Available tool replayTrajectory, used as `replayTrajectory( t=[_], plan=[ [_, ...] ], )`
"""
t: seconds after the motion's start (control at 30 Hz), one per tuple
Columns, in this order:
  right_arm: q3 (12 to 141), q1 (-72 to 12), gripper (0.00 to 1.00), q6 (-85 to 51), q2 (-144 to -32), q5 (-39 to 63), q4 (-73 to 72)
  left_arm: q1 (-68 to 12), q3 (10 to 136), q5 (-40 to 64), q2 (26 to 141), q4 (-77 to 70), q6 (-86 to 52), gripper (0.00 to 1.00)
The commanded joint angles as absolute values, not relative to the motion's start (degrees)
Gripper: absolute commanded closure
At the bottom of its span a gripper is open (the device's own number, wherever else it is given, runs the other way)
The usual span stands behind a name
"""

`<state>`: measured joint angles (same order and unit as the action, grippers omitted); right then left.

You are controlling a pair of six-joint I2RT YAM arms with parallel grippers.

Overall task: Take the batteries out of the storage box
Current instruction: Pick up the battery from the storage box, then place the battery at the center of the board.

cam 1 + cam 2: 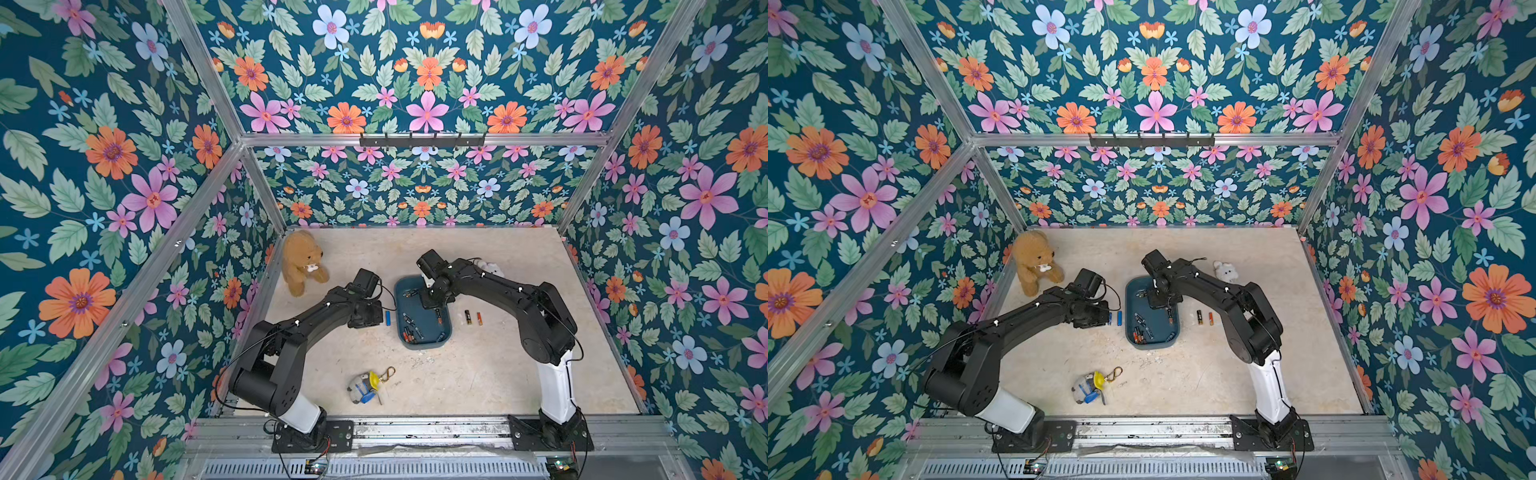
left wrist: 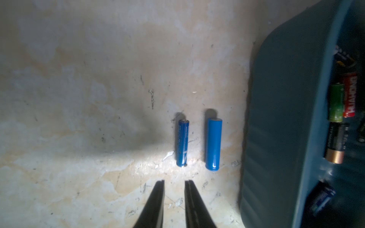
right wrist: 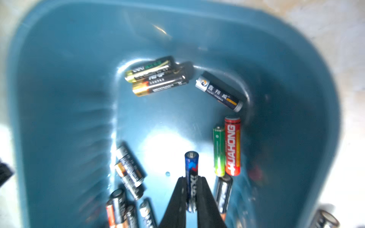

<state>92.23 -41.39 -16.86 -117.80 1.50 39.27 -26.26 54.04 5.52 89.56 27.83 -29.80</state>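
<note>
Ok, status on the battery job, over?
Right gripper jaws shut on blue-black battery in storage box. Left gripper jaws open, empty, by two blue batteries on table. Nothing blocking.

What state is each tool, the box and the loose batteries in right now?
left tool: open, empty, over the table.
right tool: shut on a dark blue battery, inside the box.
storage box: not yet emptied, many batteries inside.
two blue batteries: lying on the table beside the box.
two more batteries: lying on the table at the box's other side.
</note>
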Motion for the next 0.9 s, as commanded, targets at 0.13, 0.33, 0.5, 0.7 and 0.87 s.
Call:
replayTrajectory(
  t=[0.13, 0.33, 0.5, 0.7, 0.87],
  plan=[
    [92.3, -41.4, 0.86, -17.4, -114.1, 1.3, 40.9, -26.2, 54.5, 5.5, 88.9, 28.2, -29.5, 0.75],
    [90.1, -40.7, 0.86, -17.4, -110.0, 0.1, 41.1, -26.2, 54.9, 5.2, 88.0, 29.1, -29.5, 0.75],
    [86.1, -38.8, 0.85, -17.3, -105.8, -0.7, 40.7, -26.2, 55.0, 5.2, 87.8, 29.3, -29.9, 0.75],
    [80.1, -35.2, 0.86, -16.9, -100.6, -1.1, 39.9, -26.2, 55.0, 5.1, 87.9, 29.6, -30.0, 0.75],
    [75.6, -32.0, 0.85, -16.2, -96.9, -1.7, 39.5, -26.2, 54.9, 5.0, 88.0, 29.6, -30.0, 0.75]
  ],
)
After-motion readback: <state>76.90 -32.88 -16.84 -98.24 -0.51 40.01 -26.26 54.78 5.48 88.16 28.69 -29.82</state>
